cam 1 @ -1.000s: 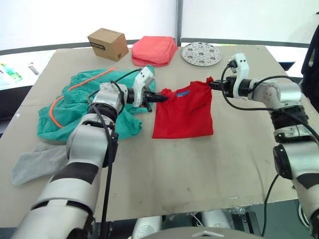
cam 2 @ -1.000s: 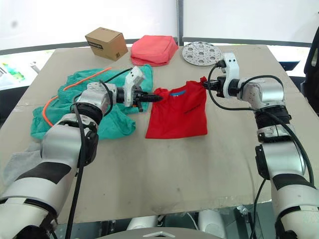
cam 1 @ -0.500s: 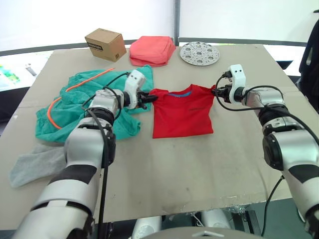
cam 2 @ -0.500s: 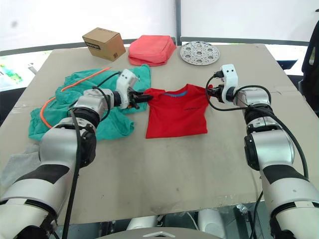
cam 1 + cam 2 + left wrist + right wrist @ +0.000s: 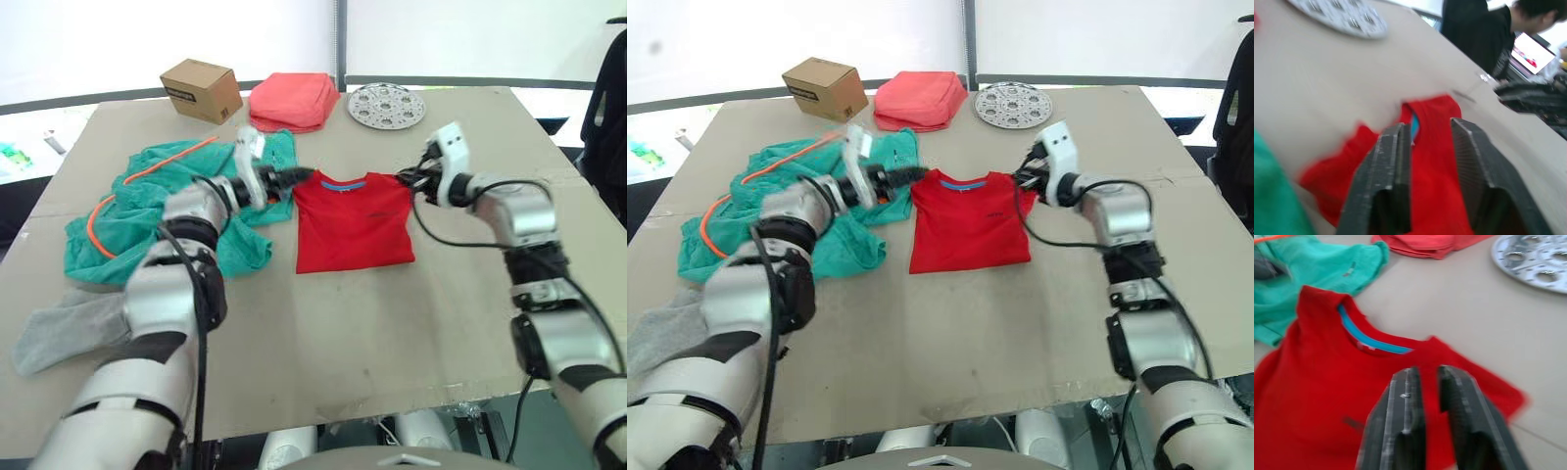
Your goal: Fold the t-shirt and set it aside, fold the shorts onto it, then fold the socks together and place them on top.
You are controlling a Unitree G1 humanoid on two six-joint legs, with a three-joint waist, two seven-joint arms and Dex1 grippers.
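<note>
The red t-shirt (image 5: 353, 220) lies flat in the middle of the table, its blue neck label towards the far side. My left gripper (image 5: 302, 175) hovers at its left shoulder, open, with red cloth showing below the gap (image 5: 1427, 129). At the right shoulder, my right gripper (image 5: 404, 179) has its fingers a narrow gap apart and holds nothing (image 5: 1427, 372). The teal shorts (image 5: 167, 211) with the orange cord are bunched left of the shirt. A grey sock (image 5: 69, 328) lies near the table's front left.
Along the far edge stand a cardboard box (image 5: 201, 90), a folded coral-pink cloth (image 5: 289, 98) and a round perforated metal plate (image 5: 385, 103). The table (image 5: 372, 333) is bare in front of the shirt. A person in black (image 5: 1474, 29) sits beyond the right side.
Both grippers held the shirt's shoulders before. The shirt now lies flat, and both grippers have let go and lifted slightly off it.
</note>
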